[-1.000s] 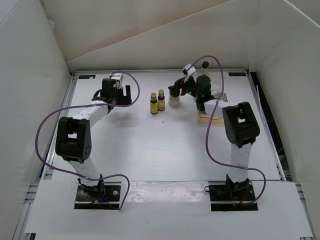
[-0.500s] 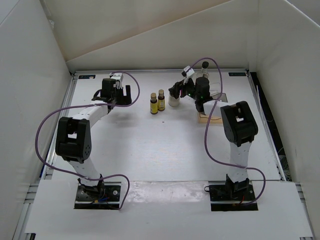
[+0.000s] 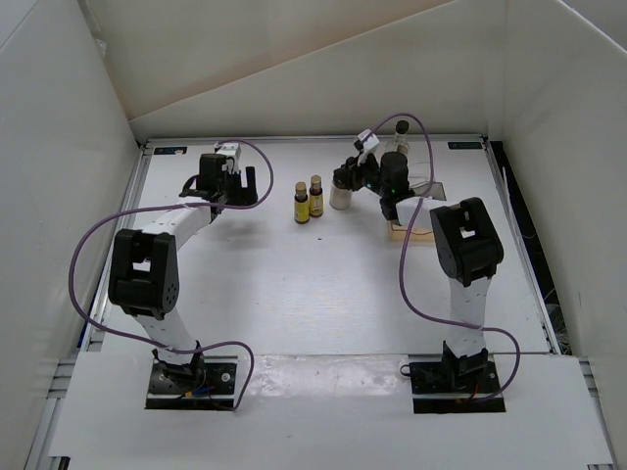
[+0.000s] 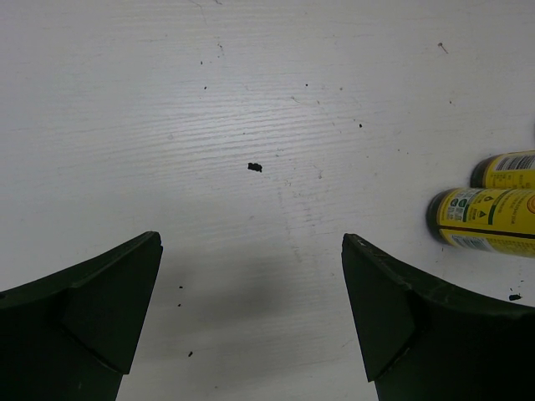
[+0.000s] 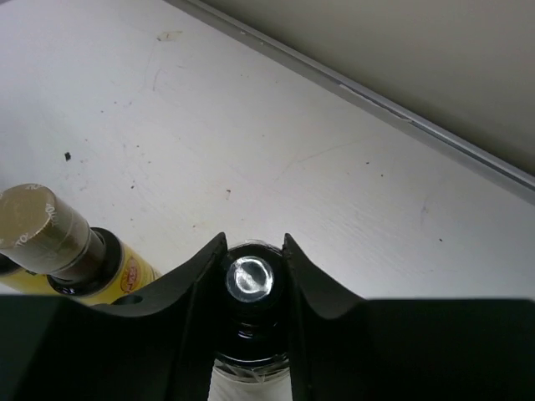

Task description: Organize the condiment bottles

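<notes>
Bright, even overhead light; soft shadows.

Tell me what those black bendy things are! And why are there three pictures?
They are two robot arms bolted to a white table. The big picture looks down on them from above. The other two pictures come from a little camera on each arm's wrist, so you see that arm's own black fingers up close.

On the table stand two tiny amber bottles with gold caps and yellow labels.

The right arm's fingers are squeezed shut around the black cap of a short clear bottle, so that one is being held. The left arm's fingers are wide open and hold nothing. They hover over a bare bit of table.
</notes>
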